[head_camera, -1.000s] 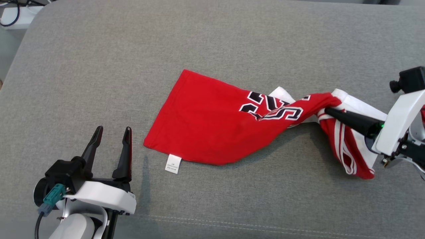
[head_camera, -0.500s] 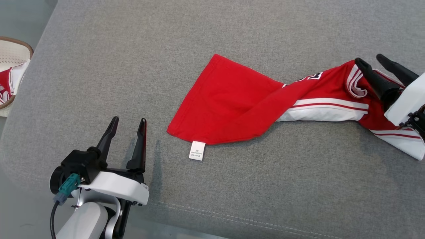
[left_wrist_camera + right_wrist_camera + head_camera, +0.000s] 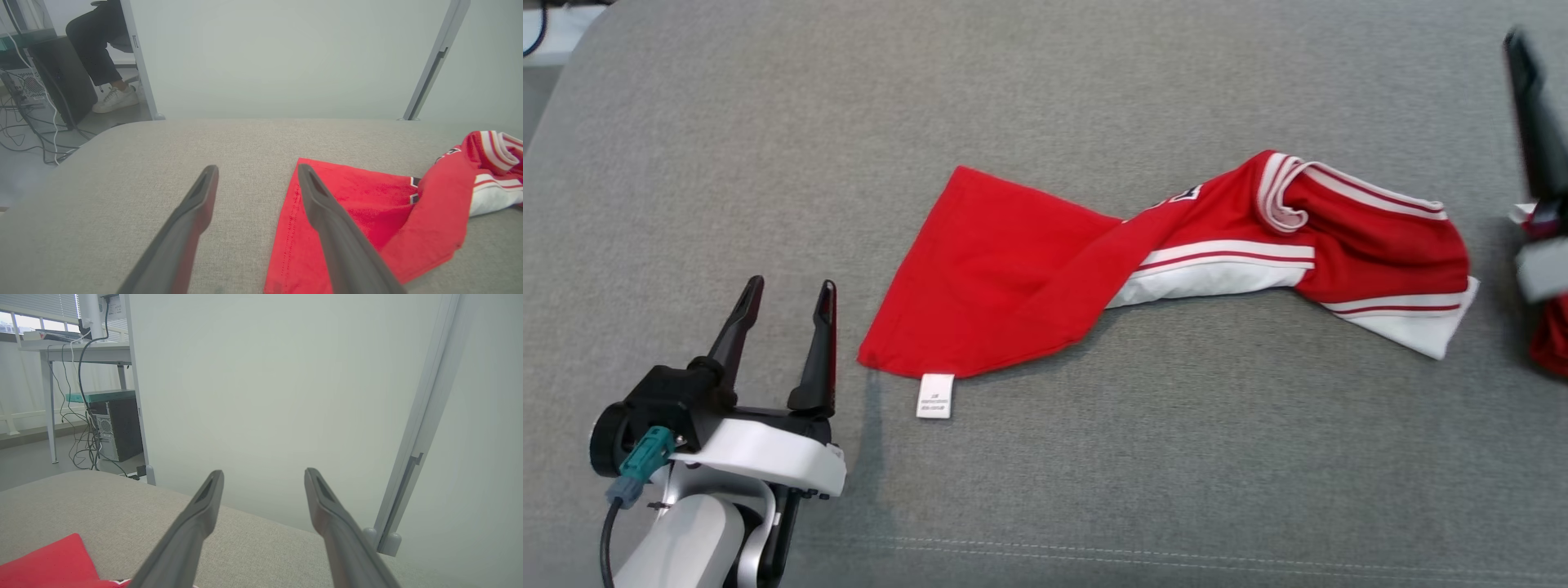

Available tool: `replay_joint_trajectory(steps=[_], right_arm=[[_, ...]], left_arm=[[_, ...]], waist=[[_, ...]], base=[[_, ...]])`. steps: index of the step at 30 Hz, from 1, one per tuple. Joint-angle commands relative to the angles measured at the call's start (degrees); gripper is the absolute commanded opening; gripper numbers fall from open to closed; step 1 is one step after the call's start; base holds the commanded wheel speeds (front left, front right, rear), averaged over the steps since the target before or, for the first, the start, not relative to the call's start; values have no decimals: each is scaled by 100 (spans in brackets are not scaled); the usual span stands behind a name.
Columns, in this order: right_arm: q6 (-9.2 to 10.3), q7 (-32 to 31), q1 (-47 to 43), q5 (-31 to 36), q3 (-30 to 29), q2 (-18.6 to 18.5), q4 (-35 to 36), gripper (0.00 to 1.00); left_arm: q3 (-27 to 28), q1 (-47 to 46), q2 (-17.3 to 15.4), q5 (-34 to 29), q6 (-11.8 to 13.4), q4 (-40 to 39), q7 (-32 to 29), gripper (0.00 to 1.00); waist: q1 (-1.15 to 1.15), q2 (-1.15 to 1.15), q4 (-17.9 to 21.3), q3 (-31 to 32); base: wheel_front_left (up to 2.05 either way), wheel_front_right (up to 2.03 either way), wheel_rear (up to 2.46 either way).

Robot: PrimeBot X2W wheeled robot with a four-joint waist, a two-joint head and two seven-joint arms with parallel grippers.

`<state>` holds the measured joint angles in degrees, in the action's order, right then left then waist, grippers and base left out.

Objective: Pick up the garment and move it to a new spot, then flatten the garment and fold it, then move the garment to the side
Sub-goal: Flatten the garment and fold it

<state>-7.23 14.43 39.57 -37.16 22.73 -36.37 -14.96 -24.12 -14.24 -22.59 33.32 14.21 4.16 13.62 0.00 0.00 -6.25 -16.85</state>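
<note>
Red garment (image 3: pixel 1013 278) lying twisted on the grey padded surface (image 3: pixel 1094 474), frame centre.
Left gripper (image 3: pixel 792 284), lower left, spread wide and empty beside its hem; right gripper (image 3: pixel 263 474) likewise spread, empty.

Garment (image 3: pixel 1005 269): soft red cloth, matt, white striped trim; its label (image 3: pixel 935 396): thin white fabric. Worktop (image 3: pixel 1094 465): grey woven cloth, coarse, matt. My left gripper (image 3: pixel 792 284): smooth matt dark plastic fingers (image 3: pixel 818 343), glossy white shell (image 3: pixel 760 461).
</note>
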Motion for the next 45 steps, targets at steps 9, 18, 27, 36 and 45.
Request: replay_joint_trajectory(steps=[9,18,27,36,45], right_arm=[[-25,56,-3151,2322,-1327,1875,1363,100],[-25,56,-4069,2570,-1442,2381,1637,100],[-25,56,-4483,2539,-1445,2585,1678,100],[-25,57,-4581,2461,-1436,2658,1650,100],[-25,57,-4594,2431,-1441,2702,1595,100]], left_arm=[[311,217,-434,-78,199,-350,-170,100],[447,627,-601,15,344,-503,-202,100],[566,1026,-668,72,502,-642,-138,100],[720,1425,-731,168,616,-778,-84,100],[747,1506,-755,172,651,-840,-54,100]], waist=[[0,0,410,522],[0,0,611,895],[0,0,641,1238],[0,0,581,1389],[0,0,551,1416]], base=[[0,0,0],[0,0,0],[0,0,0],[0,0,0],[0,0,0]])
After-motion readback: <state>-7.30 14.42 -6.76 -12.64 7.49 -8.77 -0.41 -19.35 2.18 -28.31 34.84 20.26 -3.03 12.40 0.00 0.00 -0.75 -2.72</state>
